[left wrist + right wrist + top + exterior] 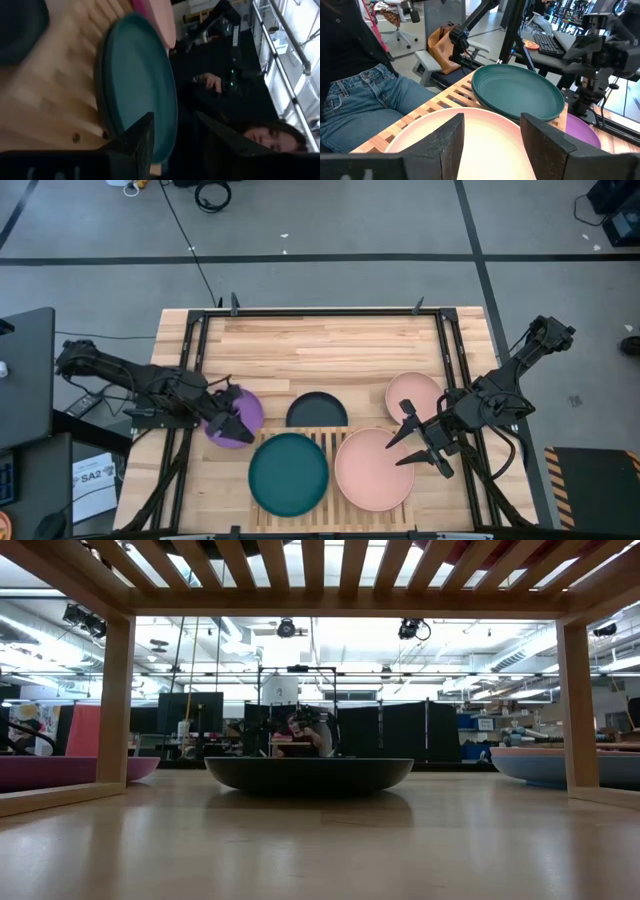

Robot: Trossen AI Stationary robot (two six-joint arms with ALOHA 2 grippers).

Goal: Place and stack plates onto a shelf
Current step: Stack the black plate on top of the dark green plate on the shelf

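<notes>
On the slatted wooden shelf (335, 442) at the near edge of the table (330, 345) lie two plates side by side — a teal plate (288, 473) on the left half and a large pale pink plate (373, 468) on the right half, their rims close together. Just behind the shelf, on the bare table, sits a dark grey plate (317, 411), which the low view shows resting flat between the shelf's legs (308, 774). A second pink plate (413, 397) lies on the table behind and to the right of the shelf, near the right arm. A purple plate (240, 418) lies on the table at the shelf's back left corner, and the left gripper (229, 415) is over it with its fingers parted; the high view does not settle whether they touch the plate's rim. In the left wrist view those parted fingers frame the teal plate (137, 85) beyond them. The right gripper (418, 442) hangs at the right edge of the pale pink plate, its fingers spread wide and grasping nothing — the right wrist view shows the pink surface (485, 142) lying clear between the two dark fingers, with the teal plate (517, 92) and a sliver of the purple plate (580, 132) farther off. A person in jeans (357, 102) sits beyond the table's near edge.
</notes>
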